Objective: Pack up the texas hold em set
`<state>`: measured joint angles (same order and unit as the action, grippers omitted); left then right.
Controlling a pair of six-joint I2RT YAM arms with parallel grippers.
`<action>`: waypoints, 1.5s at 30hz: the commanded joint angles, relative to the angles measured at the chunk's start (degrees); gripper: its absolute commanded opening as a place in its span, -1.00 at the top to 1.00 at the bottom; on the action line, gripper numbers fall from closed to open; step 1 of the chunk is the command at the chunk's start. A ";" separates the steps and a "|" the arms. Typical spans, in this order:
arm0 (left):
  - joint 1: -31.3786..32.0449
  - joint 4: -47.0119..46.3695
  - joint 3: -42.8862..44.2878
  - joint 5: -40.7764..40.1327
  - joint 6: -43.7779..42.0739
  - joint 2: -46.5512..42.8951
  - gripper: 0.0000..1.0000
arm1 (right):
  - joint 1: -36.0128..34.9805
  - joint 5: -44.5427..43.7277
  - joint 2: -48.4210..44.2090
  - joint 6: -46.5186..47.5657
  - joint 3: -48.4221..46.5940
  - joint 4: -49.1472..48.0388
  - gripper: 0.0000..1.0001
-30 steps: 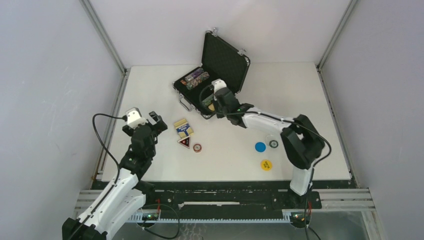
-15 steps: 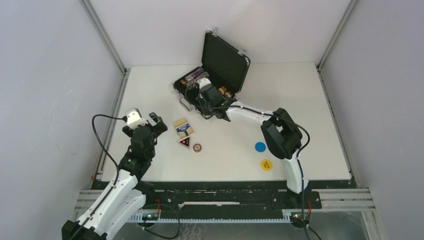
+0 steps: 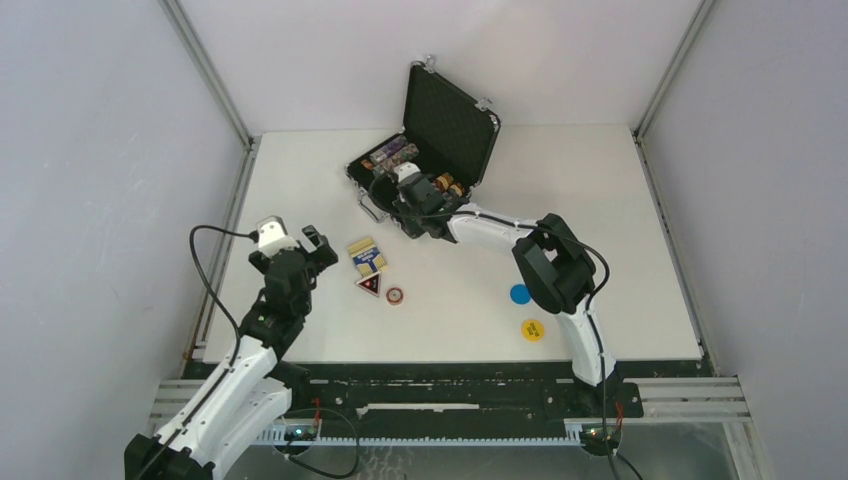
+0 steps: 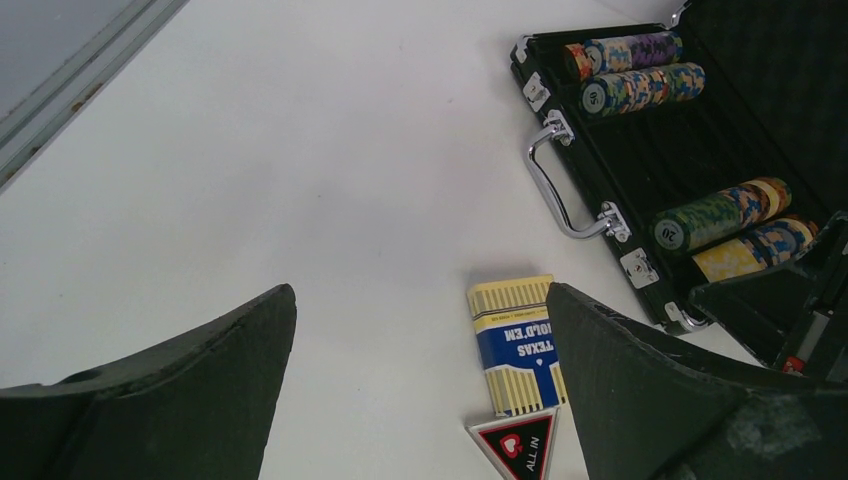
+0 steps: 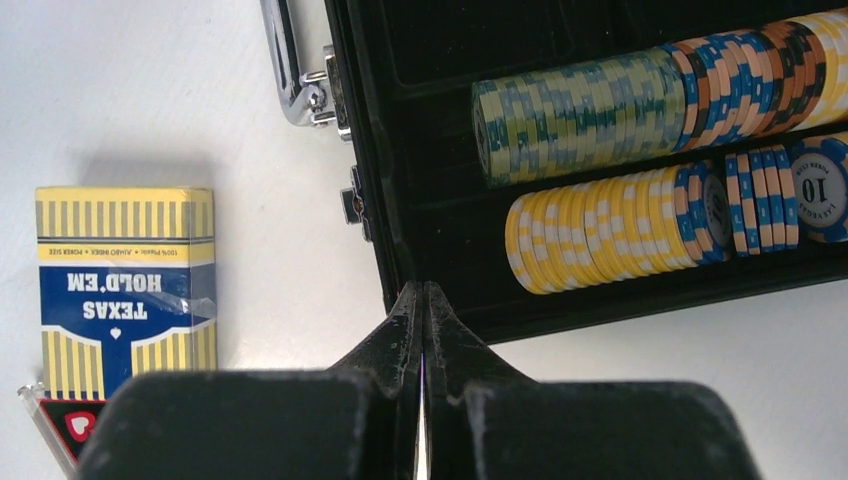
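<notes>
Your right gripper point(image 5: 422, 292) is showing both fingers pressed flat together with nothing between them. In its wrist view the tips are sitting over the front wall of the briefcase point(image 3: 447, 115), low in the middle of the frame. You cannot tell whether they are touching that wall.

The case is lying open at the upper middle of the overhead view, its lid standing upright behind the tray. Rows of poker chips point(image 5: 585, 110) are lying on edge in the foam slots, filling the upper right of the right wrist view. The silver handle point(image 4: 555, 185) is sticking out from the front wall.

Your left gripper point(image 4: 420, 300) is hanging with its fingers spread wide and holding nothing, at the lower left of the table point(image 3: 600, 200), well apart from the case.

The yellow-blue card deck point(image 3: 366, 255) is lying flat just left of centre, near the left gripper. The red triangular token point(image 3: 369, 285) is sitting just below the deck, and a single red-rimmed chip point(image 3: 395, 296) is lying just to its right. The blue round token point(image 3: 519, 294) and the yellow round token point(image 3: 532, 329) are lying at the lower right, beside the right arm's elbow.
</notes>
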<state>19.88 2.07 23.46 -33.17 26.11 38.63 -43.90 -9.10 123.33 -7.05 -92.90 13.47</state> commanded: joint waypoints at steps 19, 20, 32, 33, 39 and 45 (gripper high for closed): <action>0.25 -0.30 3.62 1.88 0.35 2.85 -1.00 | 0.83 -2.51 1.35 0.17 -1.38 7.00 1.00; 0.24 -0.31 3.66 1.94 0.39 2.84 -1.00 | 0.83 -2.64 0.65 0.26 -0.41 7.11 1.00; 0.23 -0.44 3.95 3.70 0.72 3.09 -1.00 | 1.40 -3.03 -5.18 0.61 8.82 7.17 1.00; 0.25 -0.46 3.89 3.72 0.66 3.04 -1.00 | 1.51 -3.03 -5.20 0.74 8.92 7.54 1.00; 0.22 -0.22 3.87 3.60 0.61 2.68 -1.00 | 2.05 -3.46 -4.99 2.83 8.80 10.24 1.00; 0.13 -0.22 3.78 3.73 0.70 2.86 -1.00 | 1.93 -3.74 -2.62 4.15 3.97 17.03 1.00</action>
<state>19.88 2.76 23.46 -29.78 26.11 41.63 -42.81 -11.25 119.59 -5.23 -87.35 15.81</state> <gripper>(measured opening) 0.998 0.006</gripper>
